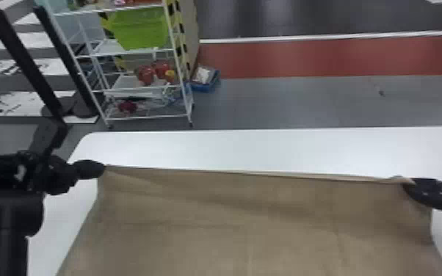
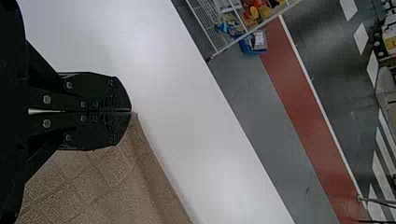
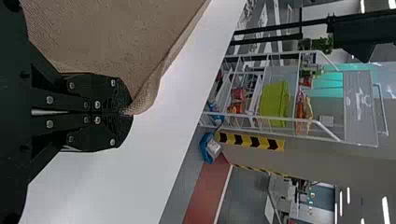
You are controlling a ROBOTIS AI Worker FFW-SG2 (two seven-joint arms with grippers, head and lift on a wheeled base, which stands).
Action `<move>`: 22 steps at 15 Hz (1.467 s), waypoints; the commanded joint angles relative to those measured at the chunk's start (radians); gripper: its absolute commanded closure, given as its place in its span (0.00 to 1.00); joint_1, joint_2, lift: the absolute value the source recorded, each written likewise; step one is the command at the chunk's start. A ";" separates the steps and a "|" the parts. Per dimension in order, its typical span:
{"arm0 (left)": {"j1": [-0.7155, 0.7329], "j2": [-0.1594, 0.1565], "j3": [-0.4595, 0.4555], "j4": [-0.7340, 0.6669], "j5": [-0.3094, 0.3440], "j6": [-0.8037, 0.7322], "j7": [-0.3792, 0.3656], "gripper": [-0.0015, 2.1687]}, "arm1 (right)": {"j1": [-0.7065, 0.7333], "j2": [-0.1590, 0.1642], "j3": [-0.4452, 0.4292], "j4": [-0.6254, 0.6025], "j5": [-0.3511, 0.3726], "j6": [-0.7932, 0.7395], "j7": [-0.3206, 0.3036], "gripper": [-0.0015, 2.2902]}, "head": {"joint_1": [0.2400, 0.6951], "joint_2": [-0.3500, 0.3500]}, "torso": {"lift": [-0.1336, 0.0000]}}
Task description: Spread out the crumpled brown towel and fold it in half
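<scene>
We see the brown towel (image 1: pixel 268 209) broadly opened out over the near part of the white worktop (image 1: pixel 231 146), its far edge drawn nearly straight. At its far left corner we observe the left pincer (image 1: pixel 101 169), clamped on the towel; at its far right corner, the right pincer (image 1: pixel 409 183), likewise clamped on it. Beyond the worktop, at the far left, we note a white wire rack (image 1: pixel 178 44) holding a green bin (image 1: pixel 139 29).
</scene>
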 commanded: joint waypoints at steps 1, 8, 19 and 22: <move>0.086 0.000 0.055 -0.063 0.038 -0.041 -0.011 0.99 | 0.119 -0.046 0.021 -0.052 -0.004 -0.089 0.012 0.57 | 1.00 0.71 | 0.09; 0.184 -0.029 0.111 -0.072 0.081 -0.265 0.007 0.99 | 0.222 -0.098 0.062 -0.063 0.056 -0.199 0.086 0.57 | 1.00 0.81 | 0.09; 0.375 -0.038 0.350 0.046 0.312 -1.292 -0.065 0.99 | 0.334 -0.137 0.058 -0.230 0.114 -0.221 0.155 0.57 | 1.00 0.79 | 0.09; 0.396 -0.020 0.379 0.049 0.297 -1.345 -0.072 0.99 | 0.342 -0.137 0.067 -0.256 0.122 -0.224 0.155 0.57 | 1.00 0.80 | 0.09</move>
